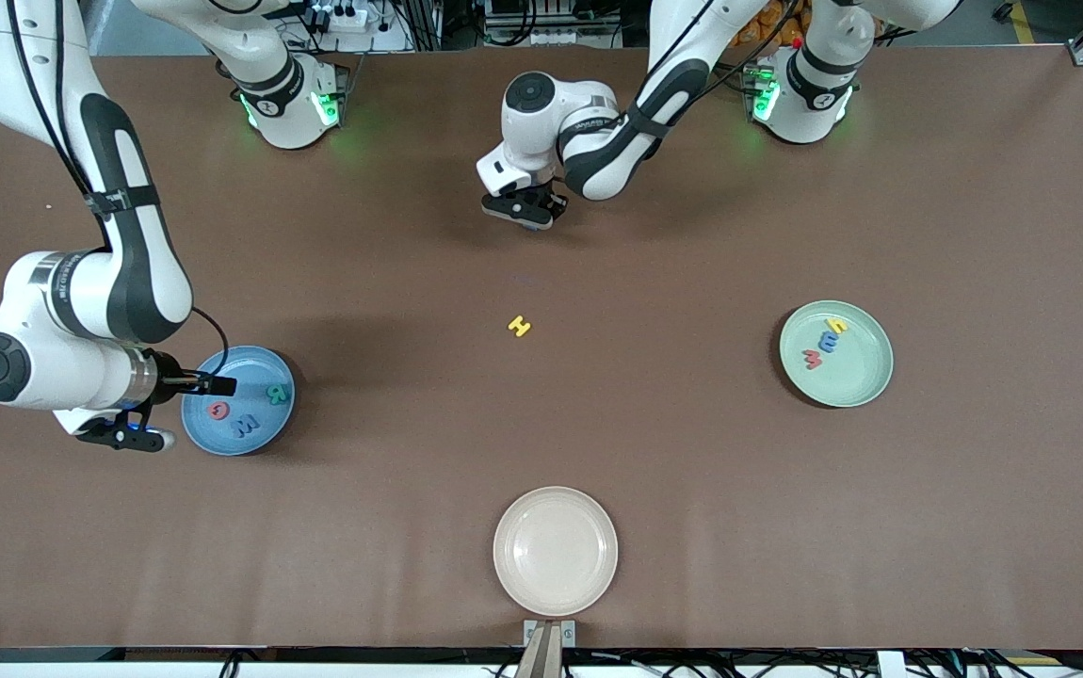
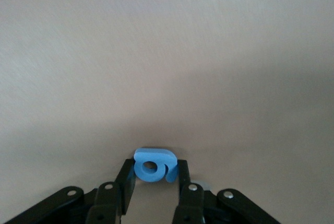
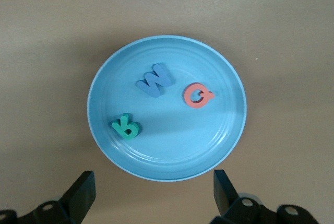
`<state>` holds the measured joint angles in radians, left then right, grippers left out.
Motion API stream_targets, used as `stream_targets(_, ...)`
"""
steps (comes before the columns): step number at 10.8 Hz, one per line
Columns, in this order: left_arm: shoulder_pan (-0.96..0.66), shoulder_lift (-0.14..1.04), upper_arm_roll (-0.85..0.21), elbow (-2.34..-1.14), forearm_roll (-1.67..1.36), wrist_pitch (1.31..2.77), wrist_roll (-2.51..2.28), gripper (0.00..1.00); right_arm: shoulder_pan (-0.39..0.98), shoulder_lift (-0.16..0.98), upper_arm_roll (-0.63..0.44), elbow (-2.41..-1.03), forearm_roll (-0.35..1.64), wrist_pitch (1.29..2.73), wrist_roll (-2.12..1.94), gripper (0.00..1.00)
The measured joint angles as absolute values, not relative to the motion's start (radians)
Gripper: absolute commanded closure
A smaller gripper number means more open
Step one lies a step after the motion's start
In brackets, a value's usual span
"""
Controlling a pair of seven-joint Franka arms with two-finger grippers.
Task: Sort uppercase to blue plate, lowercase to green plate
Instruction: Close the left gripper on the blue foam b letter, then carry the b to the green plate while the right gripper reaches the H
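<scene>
The left gripper [image 2: 155, 174] at upper centre clamps its jaws on a small blue foam letter g [image 2: 153, 164]. The right gripper [image 3: 154, 190] hangs wide open over the round matte blue plate [image 3: 104, 85], lower left.

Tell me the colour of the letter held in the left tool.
Blue: the letter g pinched in the left tool, clearest in the left wrist view.

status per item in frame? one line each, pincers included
left pincer: shut on blue g, above the bare table
right pincer: open, empty, over blue plate
blue plate: holds Q, W, R
green plate: holds red w, blue m, yellow h
yellow H: loose on table, unsorted
cream plate: empty
</scene>
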<state>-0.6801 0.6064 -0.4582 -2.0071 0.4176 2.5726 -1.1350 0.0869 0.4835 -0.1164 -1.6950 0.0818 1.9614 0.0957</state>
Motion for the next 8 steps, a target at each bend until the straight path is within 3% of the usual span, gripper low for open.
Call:
stream_targets(4, -0.482, 0.445, -0.474, -1.973, 0.427, 2.429, -1.079, 1.00, 0.172, 0.482, -0.101, -1.674, 0.095, 1.970, 0.268, 0.00)
stream_targets(8, -0.217, 0.310, -0.485, -1.913, 0.357, 2.212, -0.710, 1.00, 0.316, 0.481, -0.096, -1.669, 0.107, 1.970, 0.556, 0.00)
